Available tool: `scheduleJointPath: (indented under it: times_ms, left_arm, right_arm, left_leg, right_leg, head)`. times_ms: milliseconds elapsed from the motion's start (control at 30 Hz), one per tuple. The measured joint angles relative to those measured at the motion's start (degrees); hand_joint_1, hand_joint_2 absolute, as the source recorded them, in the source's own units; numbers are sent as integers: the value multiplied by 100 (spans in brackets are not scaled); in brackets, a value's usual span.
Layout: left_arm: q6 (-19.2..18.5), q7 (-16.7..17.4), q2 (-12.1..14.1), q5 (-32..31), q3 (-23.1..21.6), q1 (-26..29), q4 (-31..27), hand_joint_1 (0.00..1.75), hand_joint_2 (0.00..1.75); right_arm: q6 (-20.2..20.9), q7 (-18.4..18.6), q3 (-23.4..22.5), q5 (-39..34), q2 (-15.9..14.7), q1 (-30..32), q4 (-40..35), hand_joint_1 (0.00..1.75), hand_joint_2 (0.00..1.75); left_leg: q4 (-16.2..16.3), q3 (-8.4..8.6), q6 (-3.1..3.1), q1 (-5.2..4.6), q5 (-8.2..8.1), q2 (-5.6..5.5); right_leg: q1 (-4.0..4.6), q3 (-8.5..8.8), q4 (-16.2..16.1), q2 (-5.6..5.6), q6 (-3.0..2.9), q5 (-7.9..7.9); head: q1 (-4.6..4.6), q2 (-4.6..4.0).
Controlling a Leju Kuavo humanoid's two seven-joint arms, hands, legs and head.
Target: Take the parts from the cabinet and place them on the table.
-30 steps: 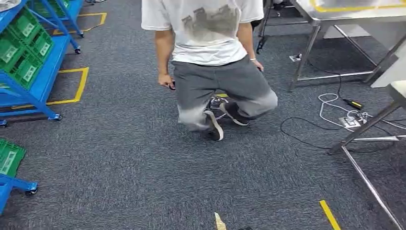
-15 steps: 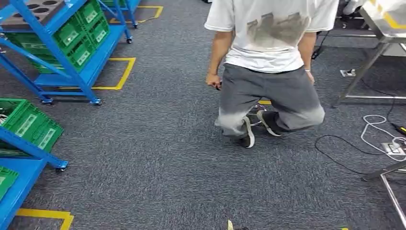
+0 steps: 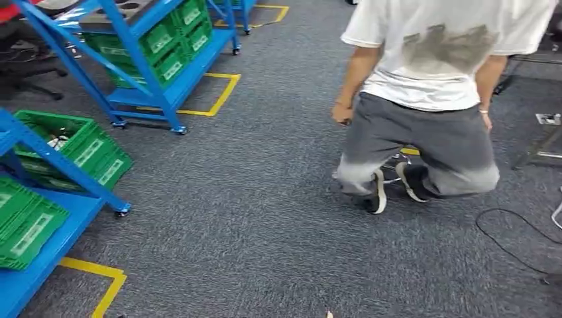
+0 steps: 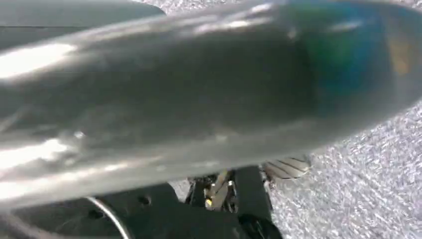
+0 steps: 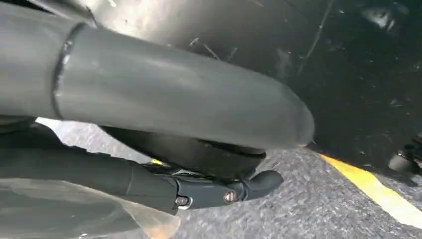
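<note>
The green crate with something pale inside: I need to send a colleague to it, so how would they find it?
Start at the blue rack nearest the camera, on the left of the head view. Just beyond it, before the next rack, an open green crate stands on the floor. Unlike the crates on the rack, a pale object lies inside; what it is cannot be told.

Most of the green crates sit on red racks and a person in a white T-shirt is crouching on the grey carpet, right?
Not quite. In the head view the racks are blue, not red. The rest holds: most of the green crates sit on them, and a person in a white T-shirt is crouching on the grey carpet.
</note>
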Motion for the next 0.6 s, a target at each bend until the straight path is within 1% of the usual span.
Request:
scheduleJointPath:
  times_ms: [33,67,100,133,167,200,233,267,300,333,367,400,433,467,500,533,567,600]
  left_arm:
    - [-4,0,-17,-11,-26,-3,0,0,0]
    - [-11,0,-31,-18,-46,-33,0,0,0]
    - [-9,0,-35,-24,-70,-54,0,0,0]
    - [-9,0,-39,-26,-79,-50,0,0,0]
    - [-2,0,-48,-50,-81,-29,0,0,0]
    - [9,17,-48,-105,-85,-29,0,0,0]
    - [33,20,-61,-147,-103,-17,0,0,0]
    - [86,50,-63,-245,-131,-27,0,0,0]
    - [137,83,-74,-367,-197,-34,0,0,0]
    - [175,114,-77,-463,-258,-35,0,0,0]
    - [186,122,-79,-490,-302,-35,0,0,0]
    - [208,122,-92,-485,-339,-30,0,0,0]
    - [223,122,-96,-477,-350,-28,0,0,0]
    - [234,122,-105,-477,-361,-26,0,0,0]
    - [236,122,-116,-481,-370,-25,0,0,0]
    - [238,122,-140,-496,-383,-24,0,0,0]
    - [238,122,-157,-507,-394,-32,0,0,0]
    - [238,120,-164,-525,-407,-35,0,0,0]
  right_arm:
    - [20,0,2,0,-2,-2,0,0,0]
    - [48,15,7,13,-2,0,0,0,0]
    - [81,42,20,50,0,-5,0,0,0]
    - [129,85,52,96,-2,-22,0,0,0]
    - [162,148,89,217,0,-38,0,0,0]
    - [177,238,135,401,9,-58,0,0,0]
    - [197,287,225,606,11,-61,0,0,0]
    - [201,313,335,704,15,-61,0,0,0]
    - [182,308,432,760,15,-72,0,0,0]
    - [160,306,496,806,15,-97,0,0,0]
    - [127,295,540,848,15,-114,0,0,0]
    - [98,275,603,912,15,-132,0,0,0]
    - [83,269,657,946,15,-132,0,0,0]
    - [72,267,711,986,15,-125,0,0,0]
    - [68,267,748,1032,15,-112,0,0,0]
    - [59,269,799,1064,15,-84,0,0,0]
    - [50,271,831,1073,13,-75,2,0,0]
    - [57,291,852,1082,15,-79,4,0,0]
  left_leg:
    - [-288,143,-17,-24,3,330]
    - [-399,171,47,-99,-52,417]
    - [-358,145,121,-83,-77,353]
    - [-346,142,153,-93,-97,292]
    - [-348,134,198,-100,-104,206]
    - [-376,153,242,-76,-79,123]
    - [-380,156,283,-61,-77,63]
    - [-380,152,318,-62,-79,5]
    - [-380,151,346,-69,-86,-75]
    - [-380,153,365,-81,-97,-145]
    - [-378,162,377,-96,-104,-223]
    - [-378,185,387,-112,-110,-322]
    - [-378,203,392,-122,-115,-402]
    - [-377,230,398,-138,-125,-525]
    - [-378,243,397,-143,-131,-610]
    - [-378,239,394,-131,-135,-697]
    - [-350,214,367,-165,-140,-769]
    - [-353,180,337,-124,-130,-836]
  right_leg:
    - [18,35,0,-53,54,-35]
    - [72,-24,30,-97,111,-89]
    - [85,12,4,-171,136,-107]
    - [88,47,-15,-247,152,-122]
    - [82,167,-38,-333,174,-132]
    - [74,163,-35,-348,212,-170]
    - [54,89,103,0,235,-301]
    - [49,-61,419,207,228,-489]
    - [60,-322,941,330,218,-713]
    - [69,-572,1403,373,209,-876]
    - [77,-768,1726,384,197,-947]
    - [85,-880,1821,391,173,-855]
    - [92,-861,1689,402,144,-683]
    - [104,-720,1233,462,87,-310]
    - [116,-569,772,577,30,-5]
    - [128,-447,310,845,-35,200]
    - [92,-394,241,1015,-67,172]
    - [109,-299,128,979,-38,103]
  head:
    - [-4,0]
    - [-44,0]
    - [-11,0]
    - [28,0]
    - [44,0]
    - [37,0]
    - [72,0]
    - [94,0]
    - [122,0]
    - [131,0]
    - [131,0]
    - [129,0]
    - [133,0]
    - [144,0]
    - [144,0]
    - [144,0]
    - [122,0]
    - [151,0]
